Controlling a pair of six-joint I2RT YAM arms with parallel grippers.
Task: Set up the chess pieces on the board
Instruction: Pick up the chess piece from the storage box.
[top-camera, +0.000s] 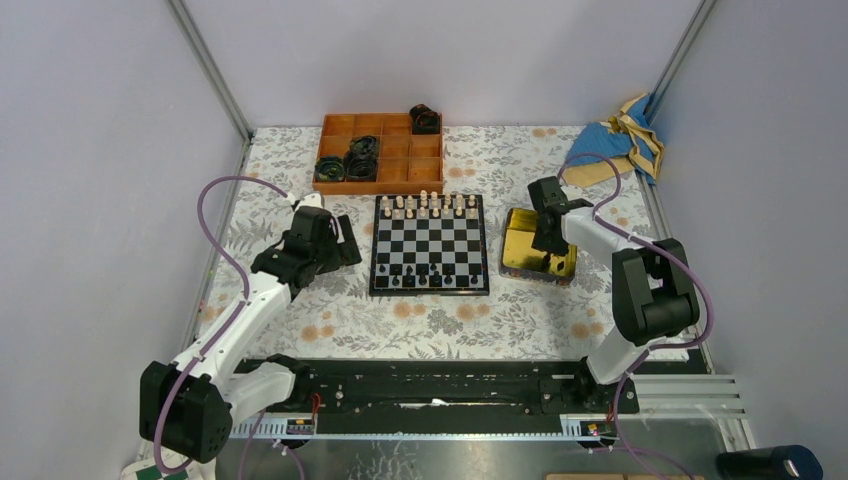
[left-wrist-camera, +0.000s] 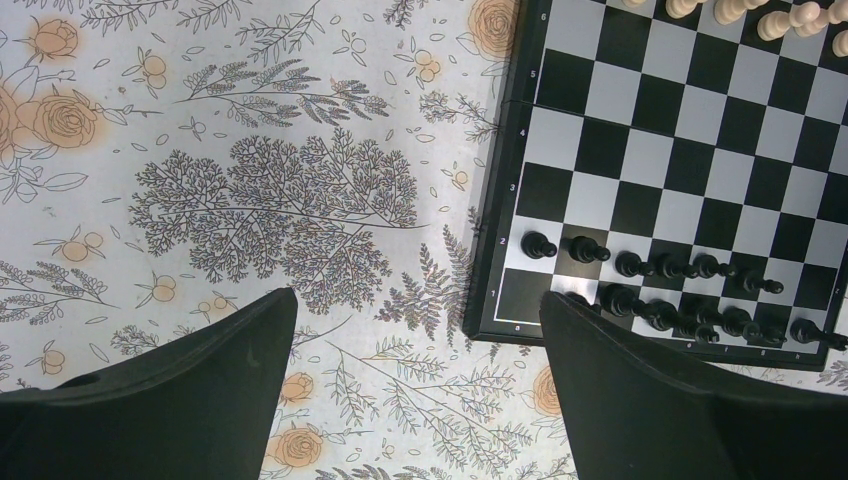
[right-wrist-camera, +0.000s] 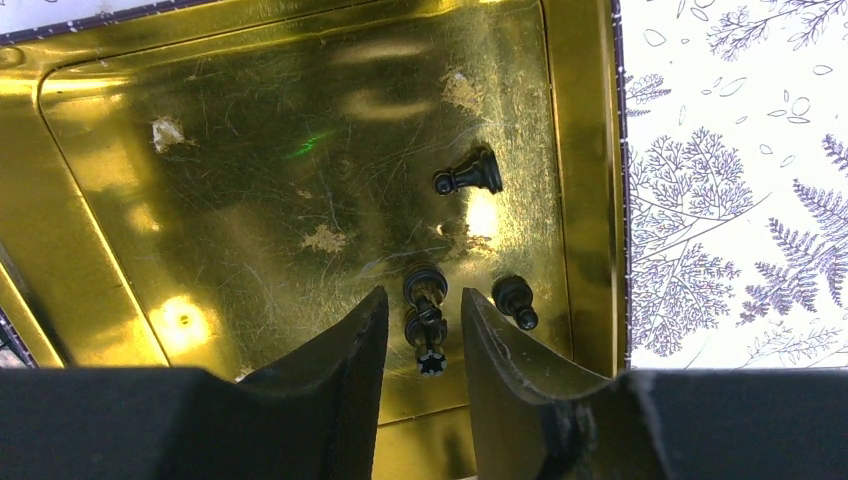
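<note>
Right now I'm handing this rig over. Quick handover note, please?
Left gripper: jaws wide open, empty, over the cloth by the board's near left corner.
Right gripper: jaws open, straddling standing black pieces in the gold tin; not gripped yet.
Done: cream pieces lined up on the far rows; most black pieces stand on the near two rows.
Left: place the black ones from the tin on the board.

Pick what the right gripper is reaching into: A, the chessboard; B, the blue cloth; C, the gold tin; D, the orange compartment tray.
C: the right gripper hangs inside the gold tin, its fingers on either side of black chess pieces standing on the tin's floor.
</note>
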